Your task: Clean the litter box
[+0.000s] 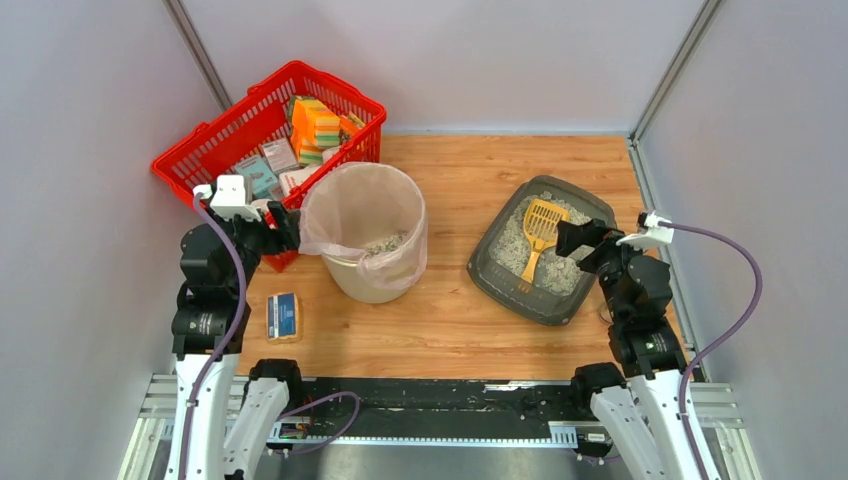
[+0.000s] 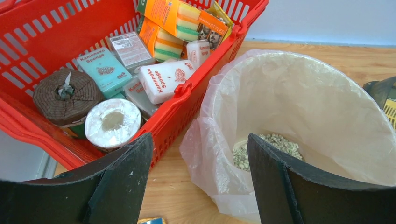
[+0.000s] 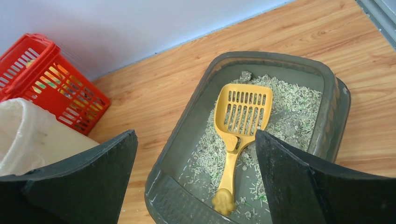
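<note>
scoop pickup judged in hand. right pincer (image 3: 195,135) wide, empty; litter box (image 3: 261,56) just ahead, below it, scoop (image 3: 240,112) laid inside. handle to be gripped next. left pincer (image 2: 200,140) wide, bin (image 2: 327,116) ahead.

light: I see bright, even, diffuse light from above in all three views | shadows: soft, only a faint one at the foot of the bin (image 1: 365,250) on the table (image 1: 450,320) | glare: bag liner (image 2: 308,93) close to washed out | focus: top view slightly soft; wrist views crisp | edges: left fingers (image 2: 126,182) and right fingers (image 3: 93,177) near-featureless black
</note>
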You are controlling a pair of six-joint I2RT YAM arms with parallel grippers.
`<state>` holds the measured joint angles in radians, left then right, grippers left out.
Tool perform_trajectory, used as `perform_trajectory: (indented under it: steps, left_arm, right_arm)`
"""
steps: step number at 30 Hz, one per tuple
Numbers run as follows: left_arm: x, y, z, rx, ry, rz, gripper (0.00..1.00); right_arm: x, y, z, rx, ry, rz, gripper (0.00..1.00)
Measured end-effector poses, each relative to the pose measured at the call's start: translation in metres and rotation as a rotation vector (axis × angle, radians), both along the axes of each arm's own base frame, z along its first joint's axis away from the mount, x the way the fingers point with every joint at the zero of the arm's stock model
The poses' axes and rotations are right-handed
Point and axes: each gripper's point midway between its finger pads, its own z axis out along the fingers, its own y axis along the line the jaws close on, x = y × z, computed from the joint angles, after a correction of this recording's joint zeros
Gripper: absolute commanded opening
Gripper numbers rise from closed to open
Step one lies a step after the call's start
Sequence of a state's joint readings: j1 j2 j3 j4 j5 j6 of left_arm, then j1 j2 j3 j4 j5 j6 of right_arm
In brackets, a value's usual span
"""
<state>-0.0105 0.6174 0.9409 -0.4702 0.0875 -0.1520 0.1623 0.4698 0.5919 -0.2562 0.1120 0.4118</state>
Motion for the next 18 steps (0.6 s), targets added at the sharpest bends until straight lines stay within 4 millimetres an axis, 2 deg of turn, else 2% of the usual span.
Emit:
perform_trajectory:
  steps: [8, 11, 13, 15, 18]
  left_arm:
    - [0.004, -0.002, -0.004, -0.007, 0.018, -0.011, 0.82]
    - [0.005, 0.0, -0.004, -0.009, 0.012, 0.006, 0.76]
    - [0.005, 0.002, -0.003, -0.011, 0.01, 0.016, 0.75]
    - [0.007, 0.001, -0.002, -0.015, 0.021, 0.014, 0.75]
    - [0.014, -0.008, 0.013, -0.021, 0.039, -0.014, 0.75]
  right_arm:
    - [-0.011, 0.007, 0.025, 0.059, 0.074, 0.029, 1.0]
    - [-0.013, 0.015, 0.026, 0.077, 0.144, 0.063, 1.0]
    - [-0.014, 0.021, 0.019, 0.079, 0.206, 0.089, 1.0]
    - [-0.015, 0.026, 0.003, 0.08, 0.293, 0.117, 1.0]
    - [-0.02, 0.033, -0.028, 0.079, 0.44, 0.15, 1.0]
